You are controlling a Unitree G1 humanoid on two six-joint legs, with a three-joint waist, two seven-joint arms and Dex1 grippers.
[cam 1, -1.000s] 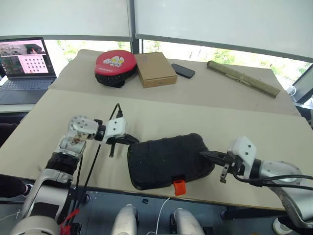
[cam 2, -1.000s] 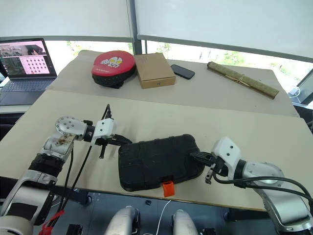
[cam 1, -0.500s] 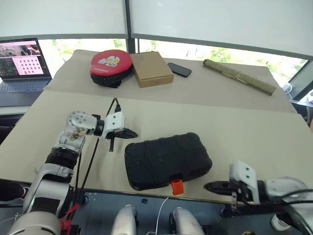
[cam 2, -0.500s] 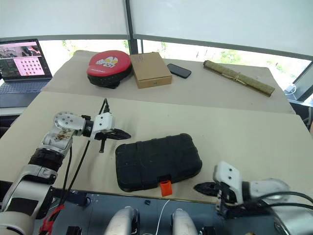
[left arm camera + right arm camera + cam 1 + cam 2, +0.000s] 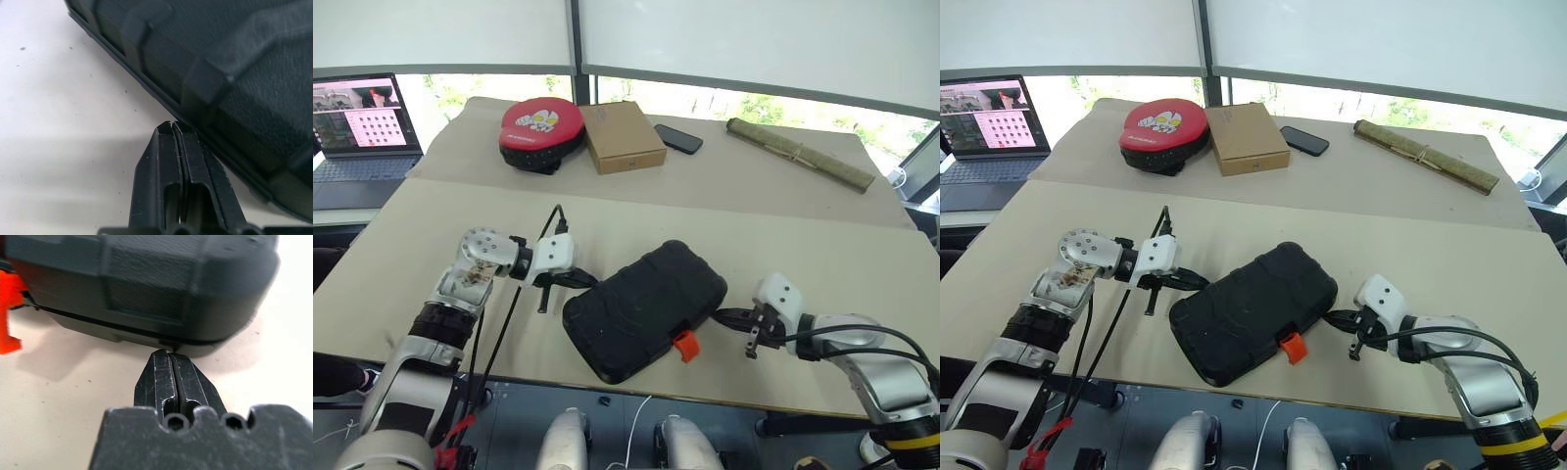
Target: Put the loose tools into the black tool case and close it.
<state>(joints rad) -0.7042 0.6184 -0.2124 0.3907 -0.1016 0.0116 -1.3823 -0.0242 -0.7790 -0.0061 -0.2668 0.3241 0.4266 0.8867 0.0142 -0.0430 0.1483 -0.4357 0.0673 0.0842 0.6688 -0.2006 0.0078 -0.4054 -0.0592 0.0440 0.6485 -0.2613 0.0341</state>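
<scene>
Left eye view: black moulded plastic tool case, closed, orange latch at 4 o'clock, on beige counter. Left claw closed at 9 o'clock edge; right claw closed at 3 o'clock corner.

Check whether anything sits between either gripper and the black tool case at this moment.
Nothing visible does. The black tool case lies closed on the table. The left gripper and the right gripper, jaws shut, each have their tips right at the case's edge, bare tabletop around them.
</scene>
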